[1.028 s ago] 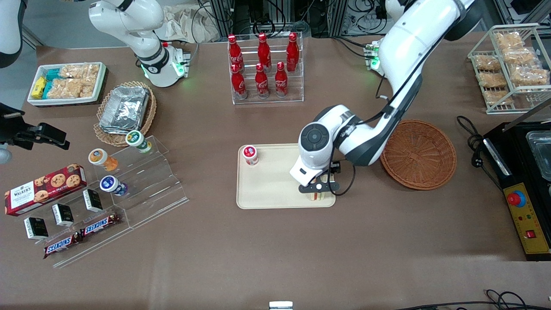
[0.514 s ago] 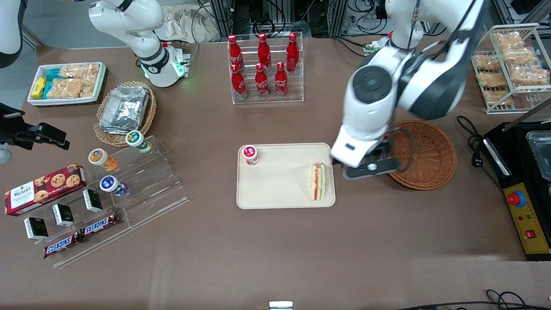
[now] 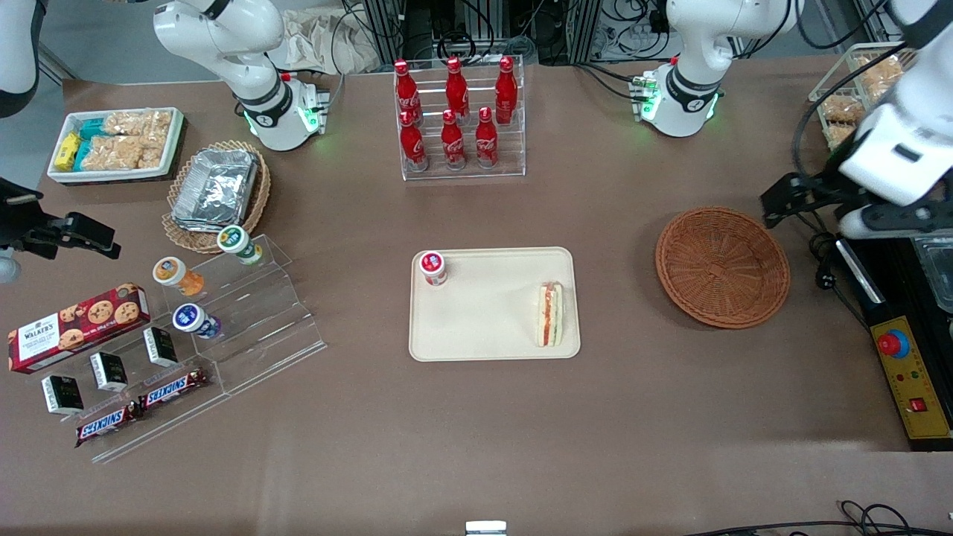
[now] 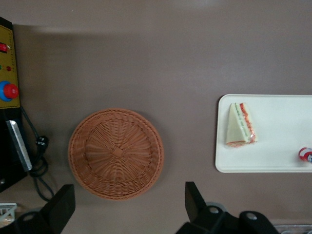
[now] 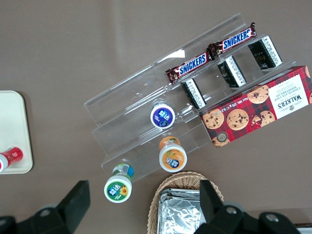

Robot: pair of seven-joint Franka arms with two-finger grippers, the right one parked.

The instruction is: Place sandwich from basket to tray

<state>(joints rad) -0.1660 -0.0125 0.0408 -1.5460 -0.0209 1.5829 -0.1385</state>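
Observation:
The sandwich (image 3: 550, 313) (image 4: 240, 125) lies on its side on the cream tray (image 3: 484, 327) (image 4: 278, 156), at the tray edge closest to the basket, its orange-red and green filling showing. The reddish-brown wicker basket (image 3: 722, 266) (image 4: 116, 153) holds nothing and sits beside the tray, toward the working arm's end. My left gripper (image 3: 826, 205) (image 4: 126, 214) hangs high above the table past the basket, near the black control box, well away from the sandwich. It is open, with only bare table and the basket's rim showing between its fingers.
A small red-capped jar (image 3: 432, 268) (image 4: 305, 154) stands at a tray corner. A rack of cola bottles (image 3: 458, 119) is farther from the camera. A control box with a red button (image 3: 904, 372) and a wire snack rack (image 3: 886, 112) flank the gripper. An acrylic step stand (image 3: 238, 327) lies toward the parked arm's end.
The gripper let go of the sandwich on the tray, rose, and swung away over the basket to the working arm's end. The sandwich now lies uncovered on the tray.

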